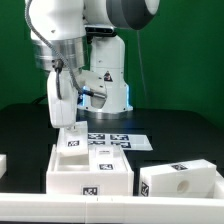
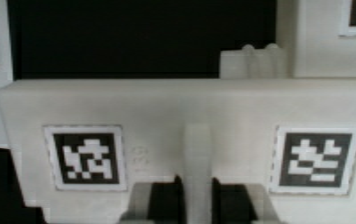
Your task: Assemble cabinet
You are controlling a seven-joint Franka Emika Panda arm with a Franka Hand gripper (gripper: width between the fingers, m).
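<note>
Directly under the end effector (image 1: 68,122) lies the cabinet (image 1: 90,172), rib (image 2: 193,150) between fingers (image 2: 154,206).

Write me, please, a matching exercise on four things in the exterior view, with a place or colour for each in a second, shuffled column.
Things:
1. cabinet box
2. loose cabinet piece
3. marker board
4. table

Place or colour:
A. black
B. at the exterior view's right, near the front
C. lying flat behind the cabinet box
D. at the front, to the exterior view's left of the loose cabinet piece

Pairs: 1-D; 2-B; 3-C; 4-A
</note>
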